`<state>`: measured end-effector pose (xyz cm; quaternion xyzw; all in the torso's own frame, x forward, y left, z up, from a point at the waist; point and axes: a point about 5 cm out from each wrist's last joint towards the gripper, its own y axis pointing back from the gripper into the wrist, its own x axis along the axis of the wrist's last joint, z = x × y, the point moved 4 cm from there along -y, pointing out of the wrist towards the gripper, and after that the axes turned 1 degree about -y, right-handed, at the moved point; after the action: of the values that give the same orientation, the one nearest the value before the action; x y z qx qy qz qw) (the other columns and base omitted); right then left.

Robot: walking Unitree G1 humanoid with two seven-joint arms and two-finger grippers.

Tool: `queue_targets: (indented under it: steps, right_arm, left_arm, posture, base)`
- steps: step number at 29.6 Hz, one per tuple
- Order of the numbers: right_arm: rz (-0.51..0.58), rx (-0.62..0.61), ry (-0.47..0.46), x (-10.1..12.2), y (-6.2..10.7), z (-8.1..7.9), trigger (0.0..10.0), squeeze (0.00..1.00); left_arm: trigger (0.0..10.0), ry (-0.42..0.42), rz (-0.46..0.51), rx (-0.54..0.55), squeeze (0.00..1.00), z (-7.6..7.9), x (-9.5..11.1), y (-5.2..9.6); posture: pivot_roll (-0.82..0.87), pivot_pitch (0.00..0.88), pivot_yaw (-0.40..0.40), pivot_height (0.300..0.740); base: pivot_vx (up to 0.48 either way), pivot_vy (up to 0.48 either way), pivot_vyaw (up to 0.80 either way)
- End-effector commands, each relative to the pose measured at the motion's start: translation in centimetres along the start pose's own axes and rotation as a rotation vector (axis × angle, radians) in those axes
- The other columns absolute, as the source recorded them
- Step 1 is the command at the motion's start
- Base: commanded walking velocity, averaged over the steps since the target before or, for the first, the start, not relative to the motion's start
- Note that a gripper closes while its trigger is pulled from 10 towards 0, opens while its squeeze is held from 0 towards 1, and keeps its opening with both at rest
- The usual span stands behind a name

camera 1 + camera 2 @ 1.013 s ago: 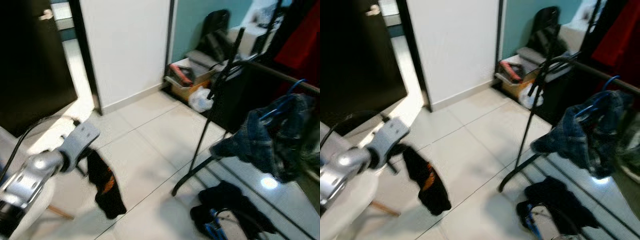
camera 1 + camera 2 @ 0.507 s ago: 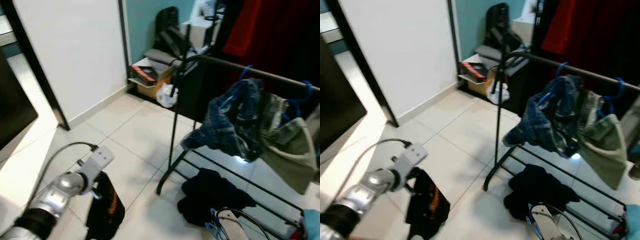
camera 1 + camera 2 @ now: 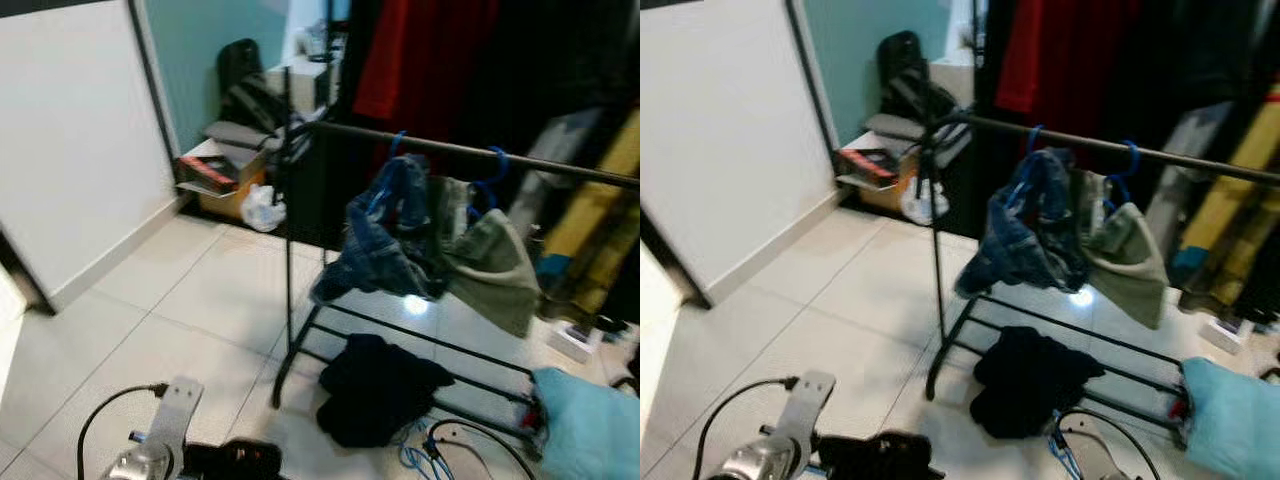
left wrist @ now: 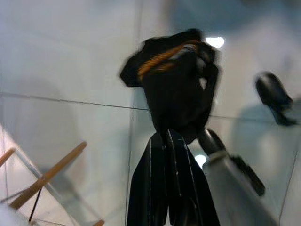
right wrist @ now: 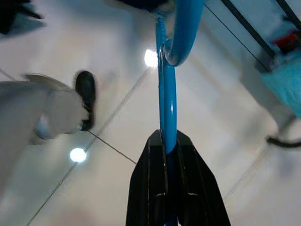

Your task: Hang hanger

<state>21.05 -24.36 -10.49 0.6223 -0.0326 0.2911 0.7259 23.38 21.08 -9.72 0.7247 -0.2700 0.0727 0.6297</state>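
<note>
My left gripper is shut on a black garment with orange print, which hangs low over the floor tiles. It also lies bunched at the bottom edge as the black garment, beside my left arm. My right gripper is shut on the shaft of a blue hanger, whose hook curls at the far end. Ahead stands a black clothes rack. Blue hangers on its rail carry a denim garment and an olive garment.
A dark garment lies over the rack's lower bars, and a light blue bundle sits at the right. A cardboard box, a white bag and a backpack stand by the white wall. Red clothes hang behind the rack.
The camera has swung right, so the rack now sits in the middle of the view. My left arm with the black garment has dropped to the bottom edge.
</note>
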Motion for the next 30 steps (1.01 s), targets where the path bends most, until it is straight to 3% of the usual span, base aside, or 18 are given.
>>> queue_targets:
  steps: [1,5,11,13,14,17,19,23,24,27,30]
  right_arm:
    - [0.004,0.008,-0.002,0.3,-0.1,-0.2,10.0,0.0]
    - [0.005,0.02,0.001,0.4,0.0,-0.2,10.0,0.0]
    - [0.026,0.058,-0.009,0.6,0.0,-0.6,10.0,0.0]
    - [0.037,0.062,-0.016,0.8,0.0,-0.6,10.0,0.0]
    - [0.057,0.079,0.005,1.0,0.0,-0.7,10.0,0.0]
    - [0.063,0.086,0.021,1.1,0.0,-0.8,10.0,0.0]
    - [0.096,0.102,0.09,1.7,0.1,-0.9,10.0,0.0]
    - [0.12,0.124,0.145,2.0,0.2,-1.1,10.0,0.0]
    - [0.142,0.161,0.202,2.4,0.3,-1.5,10.0,0.0]
    - [0.182,0.197,0.238,3.0,0.4,-2.0,10.0,0.0]
    - [0.195,0.205,0.242,3.1,0.5,-2.1,10.0,0.0]
  left_arm:
    - [10.0,-0.056,-0.042,0.025,0.0,-0.3,-1.4,-0.1]
    - [10.0,-0.126,-0.018,0.025,0.0,0.1,-0.7,-0.2]
    - [10.0,-0.13,0.006,0.021,0.0,1.2,-0.1,-0.4]
    - [10.0,-0.109,0.035,0.025,0.0,1.1,0.7,-0.4]
    - [10.0,-0.063,0.12,0.027,0.0,0.6,3.1,-0.2]
    - [10.0,-0.05,0.155,0.026,0.0,0.4,4.0,-0.1]
    - [10.0,-0.058,0.258,0.024,0.0,-1.6,6.1,0.5]
    - [10.0,-0.069,0.328,0.025,0.0,-3.5,7.2,1.3]
    - [10.0,-0.092,0.427,0.01,0.0,-5.0,9.6,2.5]
    - [10.0,-0.14,0.557,-0.002,0.0,-6.2,13.3,5.1]
    - [10.0,-0.152,0.586,-0.006,0.0,-6.2,14.2,5.9]
  posture:
    - [-0.04,0.0,0.005,0.74]
    - [-0.04,0.0,0.004,0.74]
    - [-0.05,0.0,0.009,0.74]
    - [-0.06,0.0,0.009,0.74]
    - [-0.08,0.0,0.008,0.74]
    - [-0.08,0.0,0.008,0.74]
    - [-0.08,0.0,0.004,0.74]
    - [-0.08,0.0,0.001,0.74]
    - [-0.08,0.0,0.003,0.74]
    - [-0.08,0.0,0.005,0.74]
    - [-0.09,0.0,0.005,0.74]
  base:
    - [0.0,0.0,-0.8]
    - [0.0,0.0,-0.8]
    - [0.0,0.0,-0.8]
    - [0.0,0.0,-0.8]
    - [0.0,0.0,-0.8]
    - [0.0,0.0,-0.8]
    - [0.0,0.0,-0.8]
    - [0.0,0.0,-0.8]
    - [0.0,0.0,-0.8]
    - [0.0,0.0,-0.8]
    - [0.0,0.0,-0.8]
